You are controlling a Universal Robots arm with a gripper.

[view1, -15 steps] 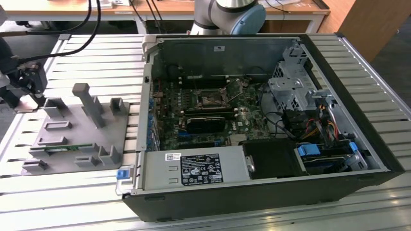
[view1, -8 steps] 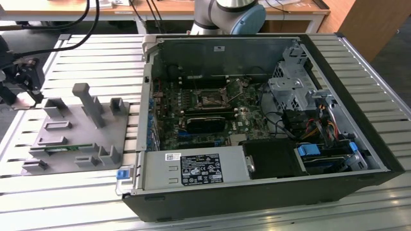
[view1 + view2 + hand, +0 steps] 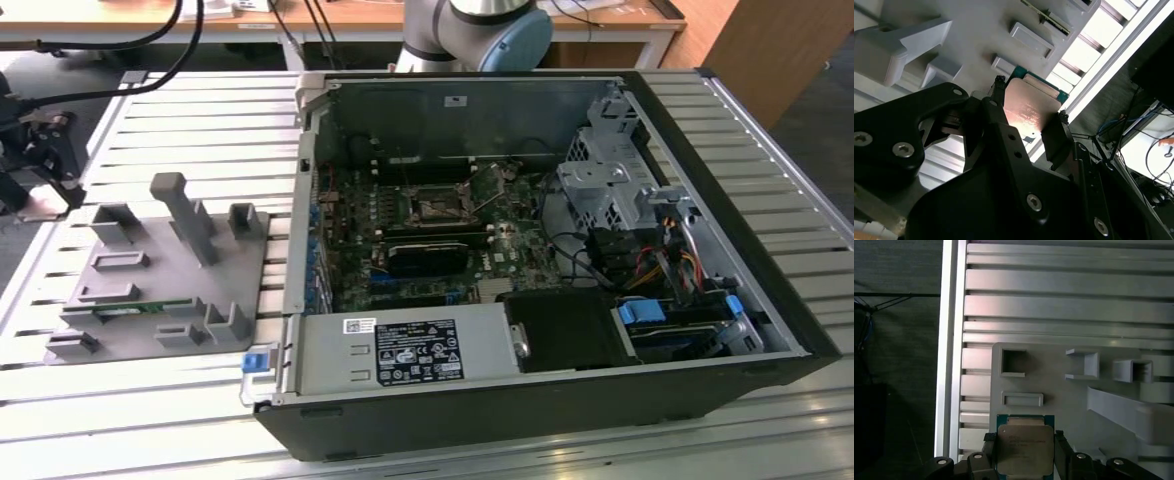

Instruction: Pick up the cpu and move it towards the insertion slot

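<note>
My two fingers point(image 3: 1055, 137) clamp one cpu point(image 3: 1025, 447), a flat square with silvery lid and green rim, near one grey fixture's point(image 3: 1069, 400) edge.

A robotics lab or workshop: a slatted aluminium surface point(image 3: 174, 110) carries an open desktop computer case point(image 3: 454, 110) and, at its nine o'clock, a grey printed parts fixture point(image 3: 160, 290). At twelve o'clock stand a robot arm's base point(image 3: 487, 30), wooden desks point(image 3: 334, 15) and cables point(image 3: 187, 40).

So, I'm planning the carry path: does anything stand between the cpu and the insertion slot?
Yes. The gripper grips the cpu at the grey fixture; the open case's side wall rises between that fixture and the insertion slot.
</note>
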